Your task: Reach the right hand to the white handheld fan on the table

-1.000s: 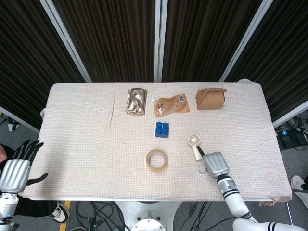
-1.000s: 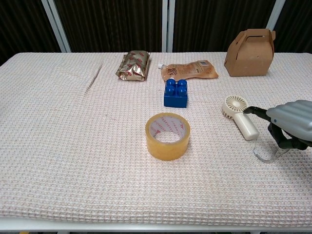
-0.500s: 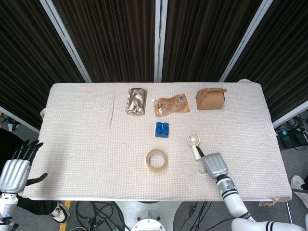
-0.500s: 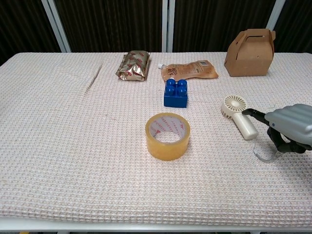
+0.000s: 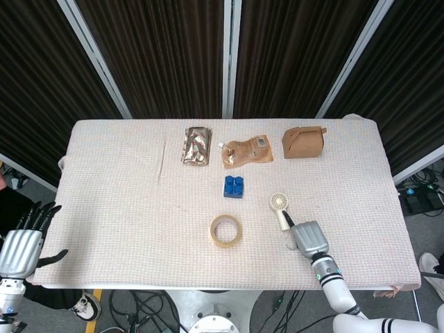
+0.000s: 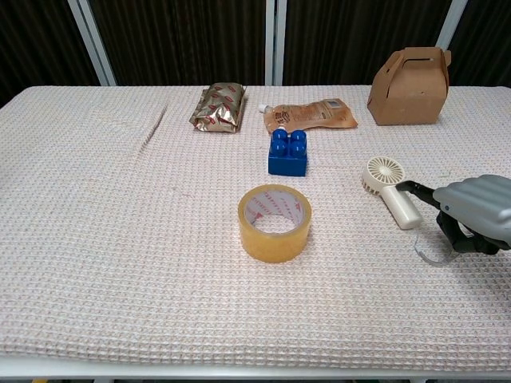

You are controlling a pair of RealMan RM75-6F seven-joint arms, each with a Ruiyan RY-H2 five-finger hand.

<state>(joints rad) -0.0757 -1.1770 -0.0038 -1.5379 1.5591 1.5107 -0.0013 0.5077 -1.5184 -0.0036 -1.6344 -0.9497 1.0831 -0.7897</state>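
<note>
1. The left hand (image 5: 21, 244) is hanging off the table's left edge, well apart from the white handheld fan (image 6: 392, 190), its fingers spread and holding nothing. It shows only in the head view.

2. The gold foil packet (image 6: 218, 106) is lying well to the far left of the fan, near the back of the table (image 6: 96, 239).

3. The tape roll (image 6: 275, 221) is sitting left of the fan and a little nearer the robot. The blue block (image 6: 288, 152) is standing left of the fan and slightly behind it, with the brown pouch (image 6: 310, 116) further back.

4. The fan is lying flat on the right half of the table. Its round head is pointing away from the robot and its handle is running back toward the robot, slanting to the right.

5. The right hand (image 6: 473, 214) is down at the table top just right of the fan's handle end, fingers curled downward with nothing in them. One dark fingertip is reaching close to the handle; whether it is touching cannot be told. This hand is far the nearer one, and I judge that the reach is almost complete, needing only a short move leftward.

6. The cardboard box (image 6: 410, 76) is standing well behind the fan.
</note>
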